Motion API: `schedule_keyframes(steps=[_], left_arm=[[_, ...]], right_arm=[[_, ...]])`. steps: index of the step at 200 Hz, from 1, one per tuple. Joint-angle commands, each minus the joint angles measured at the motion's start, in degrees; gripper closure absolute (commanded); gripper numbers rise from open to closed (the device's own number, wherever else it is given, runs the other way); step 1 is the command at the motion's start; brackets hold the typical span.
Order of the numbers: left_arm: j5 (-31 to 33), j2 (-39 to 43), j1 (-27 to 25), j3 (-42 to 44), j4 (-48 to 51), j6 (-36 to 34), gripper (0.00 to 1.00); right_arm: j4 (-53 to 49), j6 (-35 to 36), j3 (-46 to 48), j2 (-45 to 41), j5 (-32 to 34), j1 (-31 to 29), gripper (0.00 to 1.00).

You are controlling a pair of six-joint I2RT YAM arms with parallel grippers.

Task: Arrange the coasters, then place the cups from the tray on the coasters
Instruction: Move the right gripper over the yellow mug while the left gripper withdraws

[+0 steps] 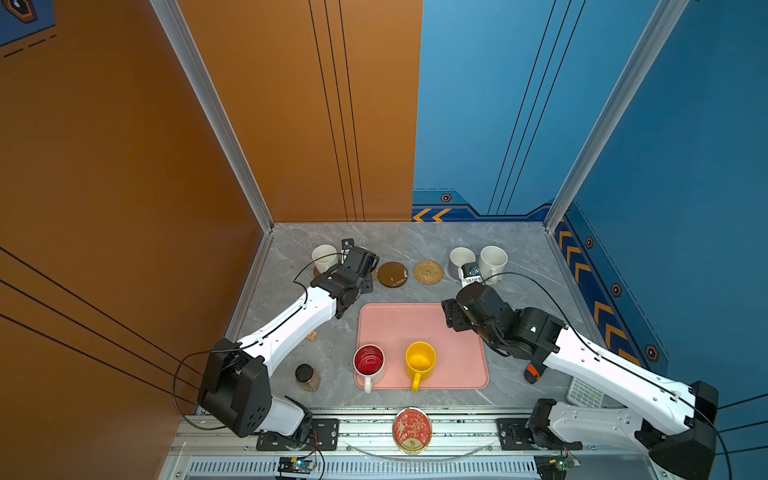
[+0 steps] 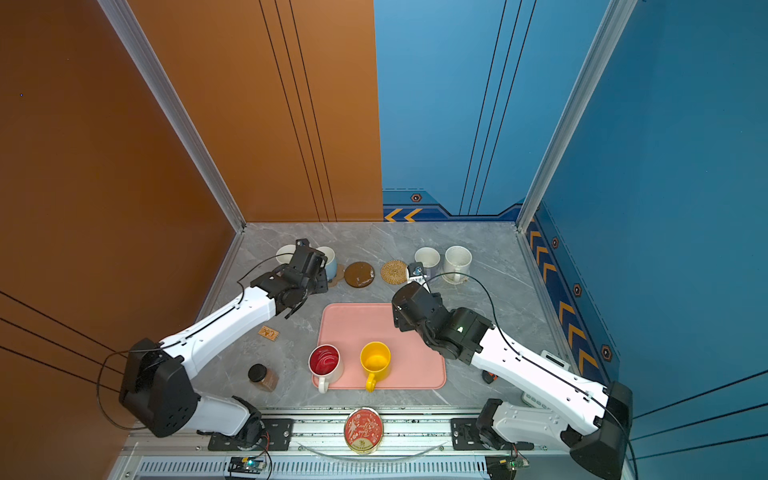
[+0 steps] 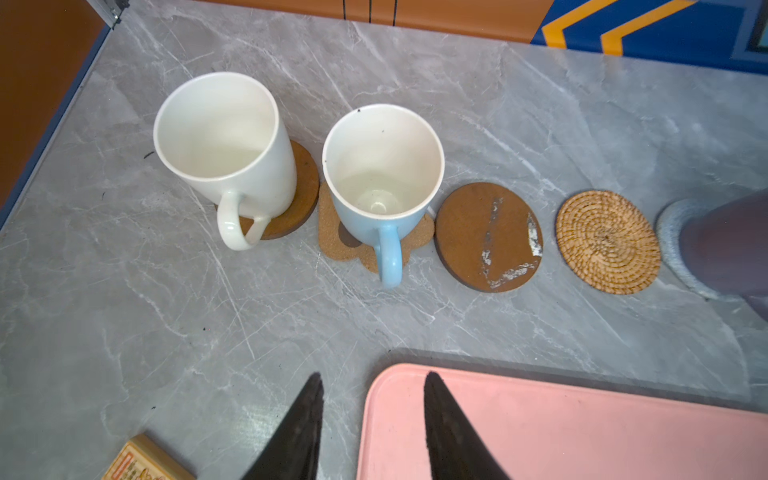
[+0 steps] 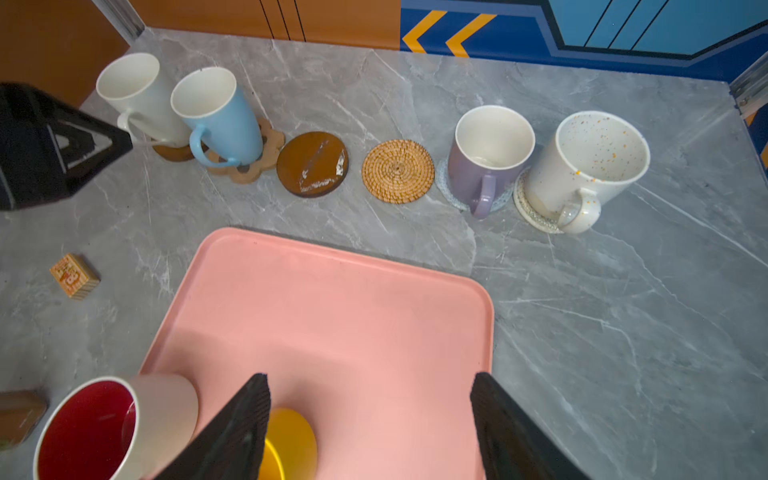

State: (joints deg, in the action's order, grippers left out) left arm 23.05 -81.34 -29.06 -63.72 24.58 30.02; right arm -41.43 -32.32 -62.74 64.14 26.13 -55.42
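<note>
Right pincer (image 4: 370, 376) hangs over the tray (image 4: 332, 311), jaws wide apart and empty, the yellow cup (image 4: 291, 436) just beneath it and the red-lined cup (image 4: 91, 428) beside. Left pincer (image 3: 374, 374) — also apart, empty — hovers at the tray's corner. Beyond, the brown disc (image 4: 312, 164) and rattan coaster (image 4: 398, 171) lie bare. Step in hand, I judge: fetching the yellow cup — lower, clamp, carry it there.

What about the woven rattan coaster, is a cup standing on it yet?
No, the woven rattan coaster lies bare, with the scuffed brown round coaster on one side and the lavender mug on the other.
</note>
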Motion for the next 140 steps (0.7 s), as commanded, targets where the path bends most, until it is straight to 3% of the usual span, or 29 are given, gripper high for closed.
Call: schedule_keyframes(steps=[1,56,91,140], left_arm=[[-1.1,3.4,-0.6,2.5,-5.8,0.2,0.58],[-3.0,7.4,0.1,8.4,-11.6,-0.2,0.58],[-4.0,7.3,1.0,9.1,-12.3,-0.1,0.58],[-6.3,7.7,2.4,10.6,-13.3,0.4,0.58]], right_arm=[[-11.1,-6.8,-1.1,-1.1,4.5,-4.6,0.25],[-14.7,-20.7,-0.2,3.6,5.4,-15.4,0.25],[-16.7,-31.5,-0.4,9.3,10.3,-22.1,0.23],[-15.4,-35.0,-2.5,17.5,6.6,-25.4,0.19]])
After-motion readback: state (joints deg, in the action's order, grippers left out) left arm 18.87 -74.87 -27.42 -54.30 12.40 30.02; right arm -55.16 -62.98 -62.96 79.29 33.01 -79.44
